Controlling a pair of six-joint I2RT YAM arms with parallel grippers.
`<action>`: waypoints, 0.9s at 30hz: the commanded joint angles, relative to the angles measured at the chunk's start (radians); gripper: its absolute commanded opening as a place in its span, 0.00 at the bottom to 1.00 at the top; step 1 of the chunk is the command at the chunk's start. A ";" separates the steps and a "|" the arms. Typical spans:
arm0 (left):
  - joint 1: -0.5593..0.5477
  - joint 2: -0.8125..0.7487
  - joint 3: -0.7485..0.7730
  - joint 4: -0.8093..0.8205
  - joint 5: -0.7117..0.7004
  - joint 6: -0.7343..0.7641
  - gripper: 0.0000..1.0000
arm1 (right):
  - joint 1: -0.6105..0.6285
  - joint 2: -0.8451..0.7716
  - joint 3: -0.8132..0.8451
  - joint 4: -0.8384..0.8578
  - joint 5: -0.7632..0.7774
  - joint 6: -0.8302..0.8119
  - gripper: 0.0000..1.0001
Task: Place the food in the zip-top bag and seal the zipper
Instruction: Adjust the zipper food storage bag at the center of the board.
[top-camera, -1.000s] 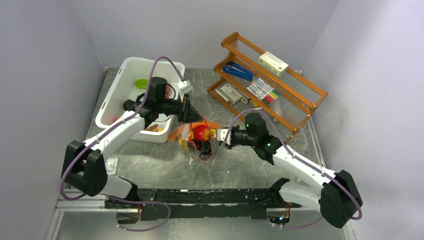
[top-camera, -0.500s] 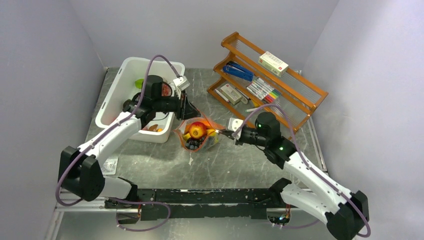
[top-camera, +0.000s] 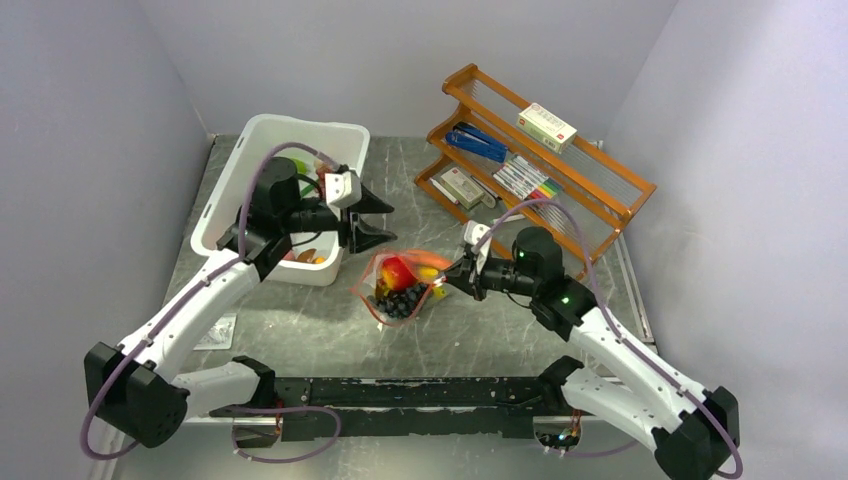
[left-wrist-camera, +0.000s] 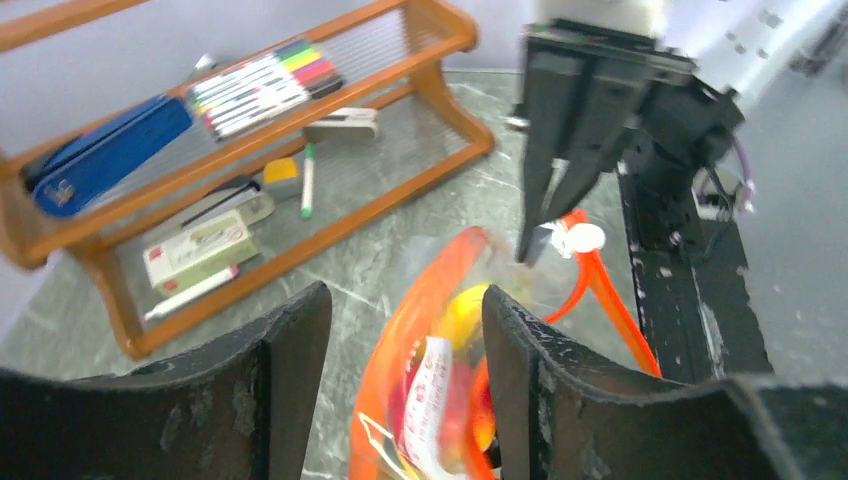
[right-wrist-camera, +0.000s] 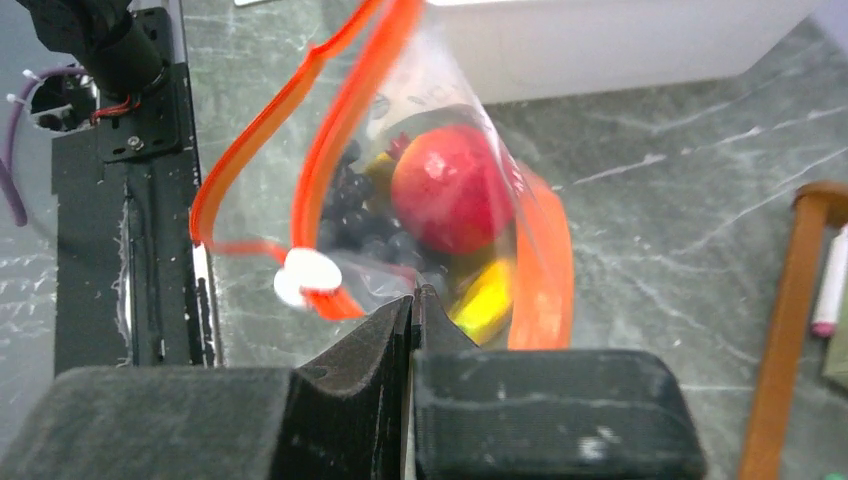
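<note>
Bag (top-camera: 392, 292) with food (top-camera: 400, 271) lies mid-frame in the top view, right claw (top-camera: 446, 283) pinching its right edge, left claw (top-camera: 394, 224) spread upper-left and apart; the left wrist shows it low-centre beyond spread fingers (left-wrist-camera: 290, 380); the right wrist shows zipper (right-wrist-camera: 322, 140) running up-left from pressed-together jaws.

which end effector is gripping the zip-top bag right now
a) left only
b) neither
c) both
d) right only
d: the right end effector is shut on the zip-top bag at its mouth edge, beside the white slider tab. The left end effector is open and off the bag.
</note>
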 joint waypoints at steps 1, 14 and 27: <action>-0.058 0.017 0.050 -0.122 0.172 0.310 0.58 | -0.007 0.052 0.012 0.059 -0.021 0.084 0.00; -0.245 -0.017 0.019 -0.209 -0.036 0.302 0.60 | -0.008 0.081 0.015 0.175 0.005 0.442 0.00; -0.294 -0.015 -0.034 -0.298 -0.394 0.580 0.62 | -0.009 0.064 0.009 0.163 -0.026 0.527 0.00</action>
